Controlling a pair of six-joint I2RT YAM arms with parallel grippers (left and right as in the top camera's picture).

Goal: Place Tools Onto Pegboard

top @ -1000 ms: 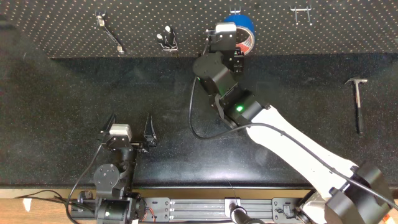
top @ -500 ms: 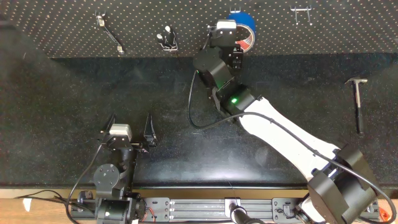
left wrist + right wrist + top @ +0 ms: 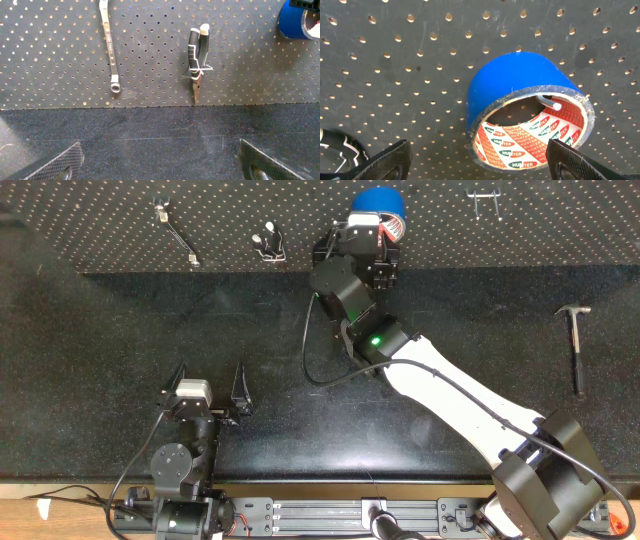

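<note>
Well short of the pegboard (image 3: 100, 225), the left gripper (image 3: 210, 383) stood spread open. A hammer (image 3: 576, 350) lay on the table (image 3: 100, 330) below the pegboard's right end. At the pegboard, the right gripper (image 3: 480, 159), spread and empty, faced the blue tape roll (image 3: 515, 85) hanging on a hook (image 3: 551, 103).

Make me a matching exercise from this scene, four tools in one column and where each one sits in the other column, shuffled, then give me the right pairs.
Things:
1. blue roll of tape
2. silver metal wrench
3. black-handled pliers
4. dark-handled hammer

Places:
A. lying on the black table, far right
B. hanging farthest left on the pegboard
C. hanging with a metal hook through its core
D. hanging between the other two hung tools

Pairs: 1-C, 2-B, 3-D, 4-A.
</note>
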